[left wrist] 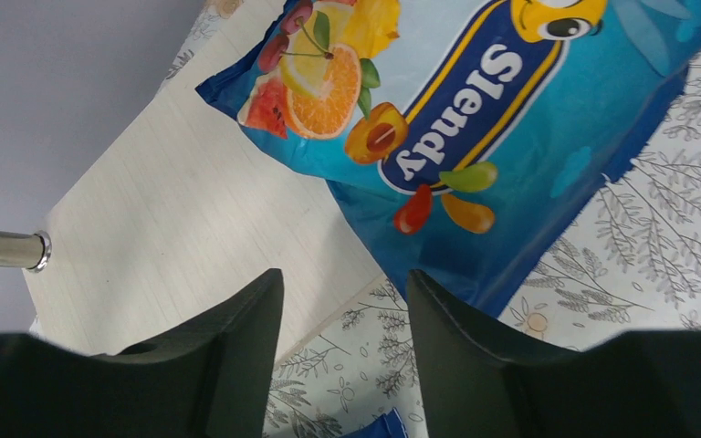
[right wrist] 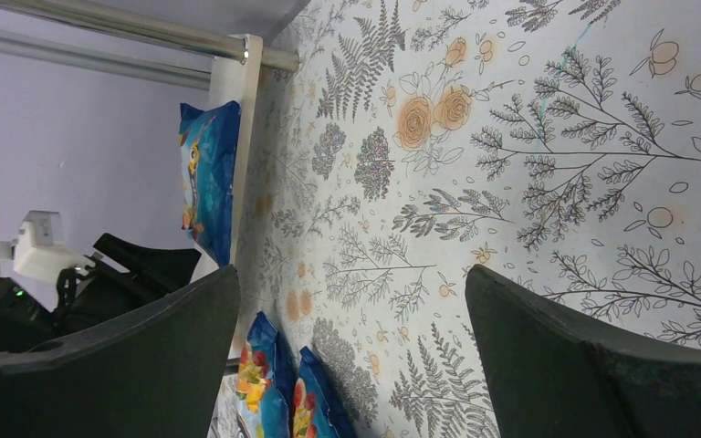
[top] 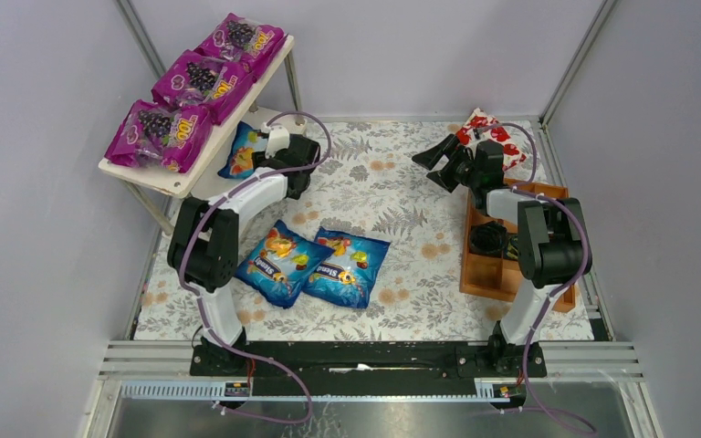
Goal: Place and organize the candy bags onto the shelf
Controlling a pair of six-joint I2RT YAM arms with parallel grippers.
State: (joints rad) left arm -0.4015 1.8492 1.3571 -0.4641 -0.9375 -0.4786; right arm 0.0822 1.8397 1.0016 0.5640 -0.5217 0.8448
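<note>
Three purple candy bags [top: 201,80] lie in a row on the shelf's top board [top: 146,178]. One blue candy bag [left wrist: 475,109] rests on the pale lower board [left wrist: 164,228] and juts out over the floral cloth. My left gripper [left wrist: 342,278] sits just short of that bag's near edge, jaws apart with the board's edge and cloth showing between them. Two more blue bags [top: 281,261] [top: 347,265] lie side by side on the cloth in front of the arms. My right gripper [right wrist: 351,278] hovers open and empty over the back right of the table [top: 434,160].
A red-and-white patterned package [top: 488,132] lies at the back right behind the right arm. A brown wooden compartment tray [top: 502,265] sits along the right edge. A silver shelf leg [left wrist: 0,248] stands at the lower board's corner. Grey walls close in the sides.
</note>
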